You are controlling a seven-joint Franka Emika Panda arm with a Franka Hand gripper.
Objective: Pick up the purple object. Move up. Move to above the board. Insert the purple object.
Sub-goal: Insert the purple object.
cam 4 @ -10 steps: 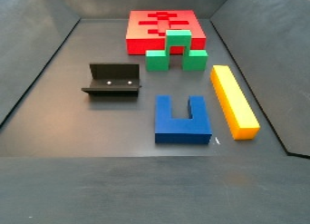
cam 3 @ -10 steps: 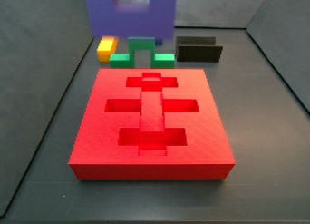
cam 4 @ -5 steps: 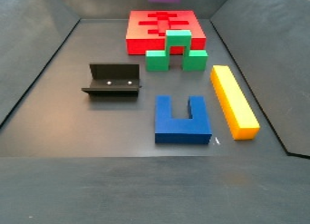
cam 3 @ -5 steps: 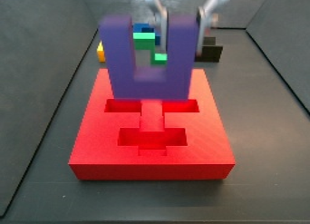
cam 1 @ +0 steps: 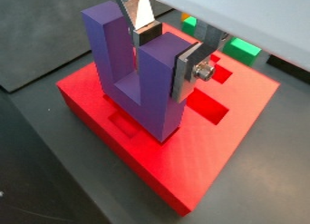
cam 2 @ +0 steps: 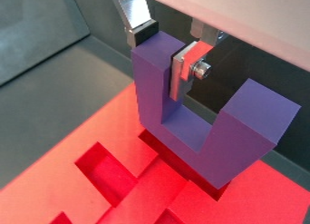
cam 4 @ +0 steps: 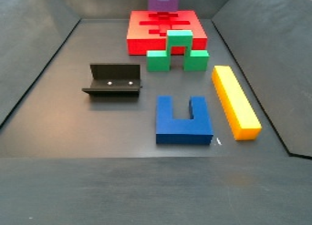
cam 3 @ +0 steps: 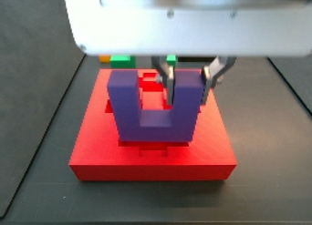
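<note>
The gripper point(cam 3: 187, 83) hangs over one end of the board point(cam 3: 91, 142), its flat silver fingers point(cam 1: 191, 69) clamped on one upright prong of the purple object point(cam 3: 151, 110). The U-shaped block stands prongs up, base bar down, and in both wrist views its base sits low against the red top, right at the brighter recesses; whether it actually touches the surface I cannot tell. In a wrist view the free prong point(cam 2: 258, 119) stands clear of the fingers, with open air around it.

The board lies at the far end of the dark floor in a side view point(cam 4: 137, 33), and only a sliver of purple point(cam 4: 163, 0) shows above its far edge there. Just in front of the board's near edge stands the green block point(cam 4: 178, 51), close enough to crowd that side. Further out, the blue block point(cam 4: 182, 121) and the long yellow bar point(cam 4: 235, 101) lie side by side, and the fixture point(cam 4: 112, 81) stands well apart to their side. The board's flanks have bare floor up to the tray walls.
</note>
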